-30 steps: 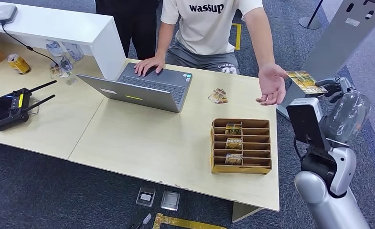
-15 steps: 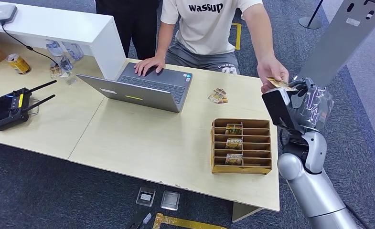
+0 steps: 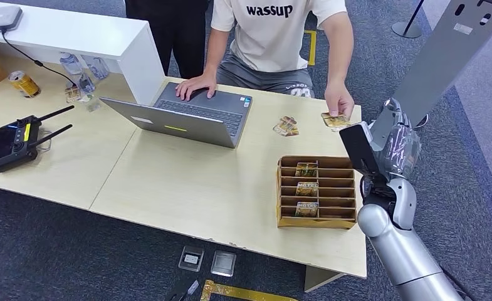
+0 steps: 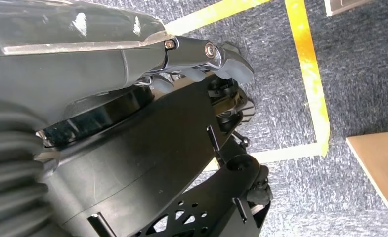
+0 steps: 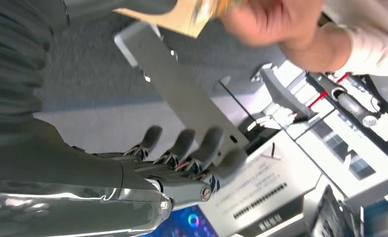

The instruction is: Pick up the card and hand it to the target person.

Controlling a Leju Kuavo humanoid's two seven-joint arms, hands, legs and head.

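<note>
One card (image 3: 334, 119) sits pinched in the person's hand (image 3: 338, 102) above the table's (image 3: 187, 182) far edge, just beyond the robot's raised right hand (image 3: 395, 139), whose spread fingers (image 5: 192, 148) hold nothing.

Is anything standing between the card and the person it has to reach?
Nothing visible does. The card is already in the person's hand, over the table edge. The right robot hand holds nothing, fingers apart.

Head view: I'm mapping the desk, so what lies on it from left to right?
Remote controller → laptop → loose cards → card rack → right hand.
</note>
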